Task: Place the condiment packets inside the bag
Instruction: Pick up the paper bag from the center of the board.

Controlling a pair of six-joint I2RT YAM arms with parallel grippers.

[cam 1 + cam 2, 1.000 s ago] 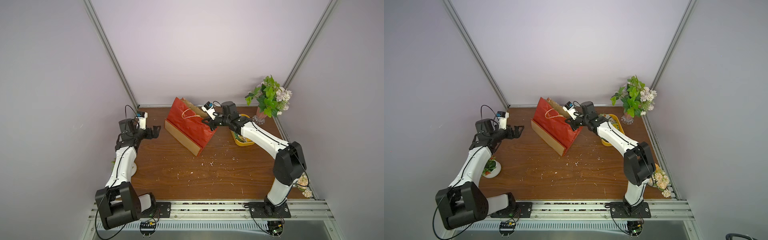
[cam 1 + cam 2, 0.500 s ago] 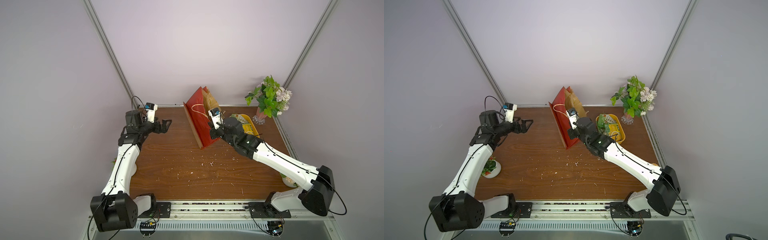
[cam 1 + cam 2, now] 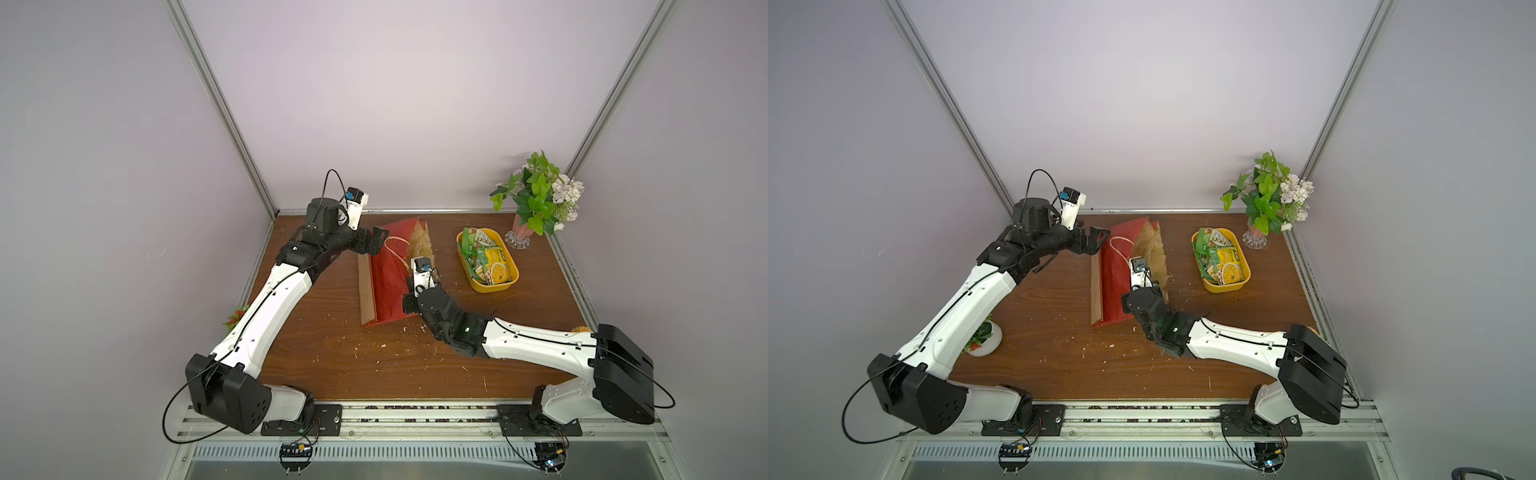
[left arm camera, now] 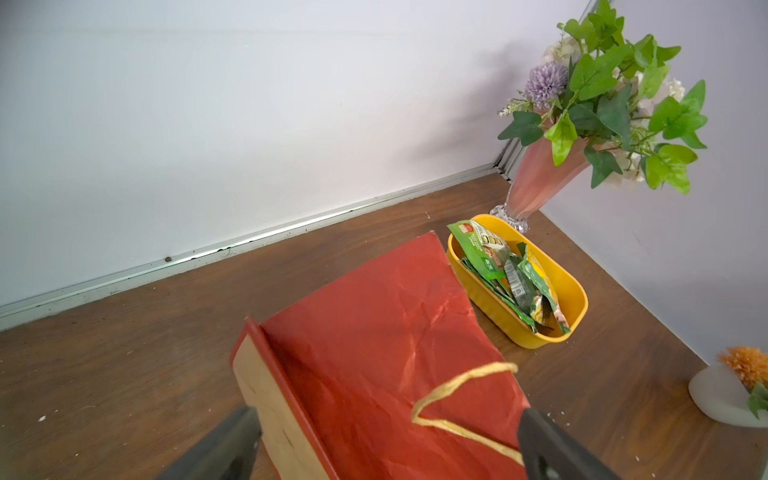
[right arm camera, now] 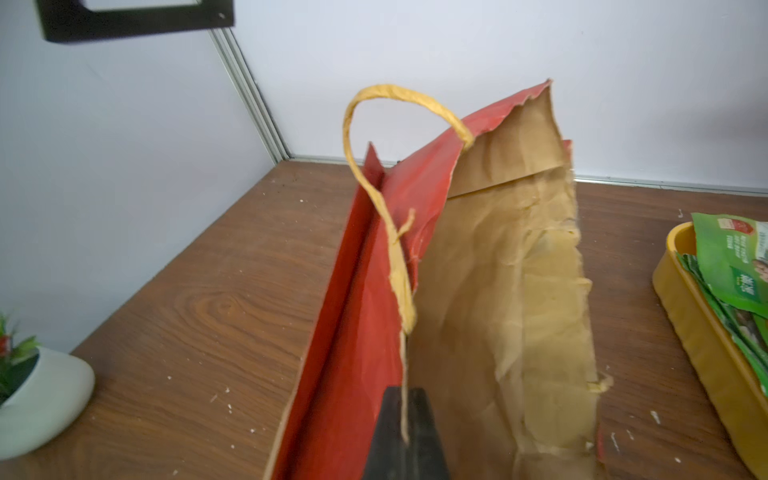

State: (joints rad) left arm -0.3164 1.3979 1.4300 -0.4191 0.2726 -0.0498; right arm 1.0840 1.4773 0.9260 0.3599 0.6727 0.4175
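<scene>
So, closest in, your right gripper (image 5: 405,432) is pinched tight on the rim of the bag (image 5: 357,332). It clamps the red wall where the frayed cord handle (image 5: 376,195) runs down into the jaws. Straight ahead of those tips the mouth gapes. The brown kraft lining that shows holds no packet, and the deepest part is hidden. Off that gripper's outer side, near the bag but apart from it, the yellow tub (image 3: 494,287) holds every one of the condiment packets (image 3: 484,257) you can see, green and yellow-orange, loosely piled. Farther along, by the bag's far top corner, your left gripper (image 3: 377,241) hangs spread wide and empty, its fingers either side of the red panel. I judge the task barely begun: the bag is being readied, and all the packets are left to move.
</scene>
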